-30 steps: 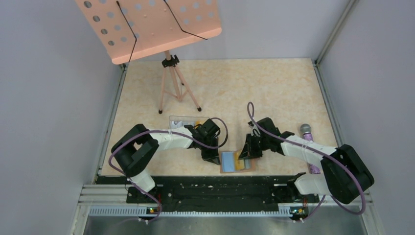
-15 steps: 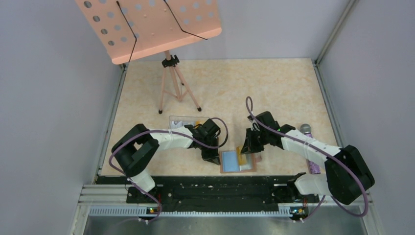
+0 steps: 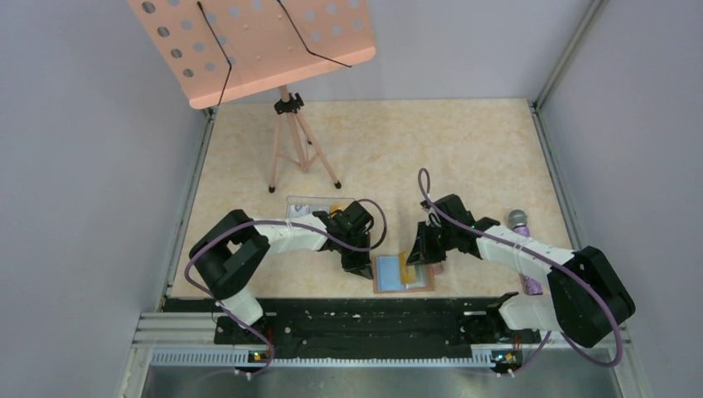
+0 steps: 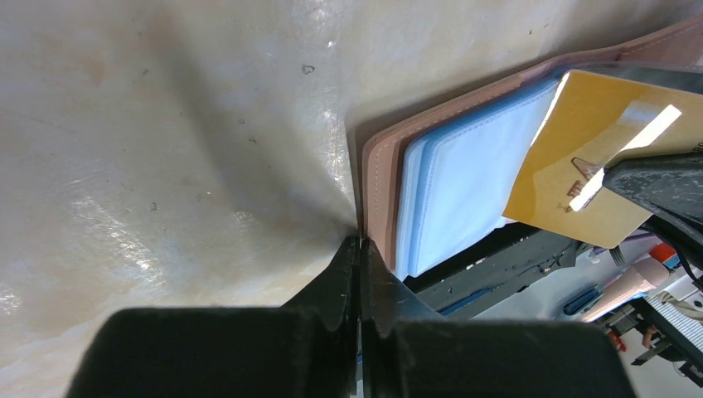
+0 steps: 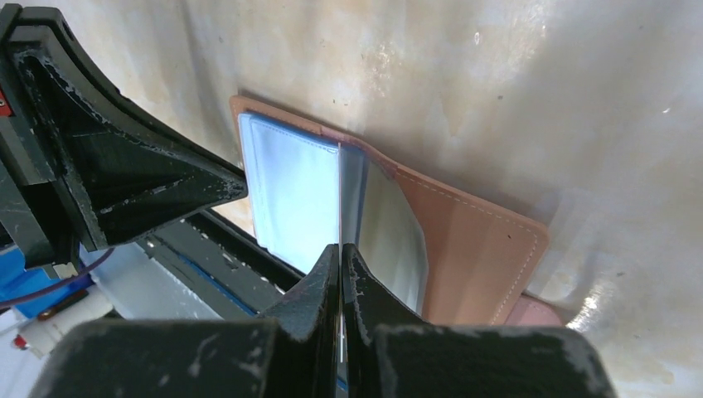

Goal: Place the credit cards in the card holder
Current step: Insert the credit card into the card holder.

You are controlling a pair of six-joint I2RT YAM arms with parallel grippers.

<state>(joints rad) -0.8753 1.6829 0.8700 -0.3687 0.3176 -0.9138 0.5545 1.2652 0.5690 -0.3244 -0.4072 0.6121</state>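
Observation:
The brown card holder [image 3: 404, 278] lies open near the table's front edge, its bluish sleeves [image 4: 464, 182] facing up. My left gripper [image 3: 362, 267] is shut, its tips [image 4: 361, 242] pressed against the holder's left edge [image 4: 377, 178]. A yellow-orange credit card [image 4: 593, 157] hangs tilted over the holder's middle, with my right gripper [image 3: 419, 255] shut on it. In the right wrist view that card shows only as a thin edge [image 5: 340, 199] between my fingers [image 5: 341, 249], standing over the fold between the sleeves [image 5: 290, 186] and the brown cover [image 5: 472, 249].
A clear plastic box [image 3: 308, 205] sits behind my left arm. A peach music stand [image 3: 249, 46] on a tripod [image 3: 294, 145] stands at the back left. A purple microphone [image 3: 524, 249] lies under my right arm. A black rail [image 3: 365, 315] borders the near edge.
My right gripper lifted the yellow card back a little from the holder, then came down toward it again. The left gripper stayed at the holder's edge.

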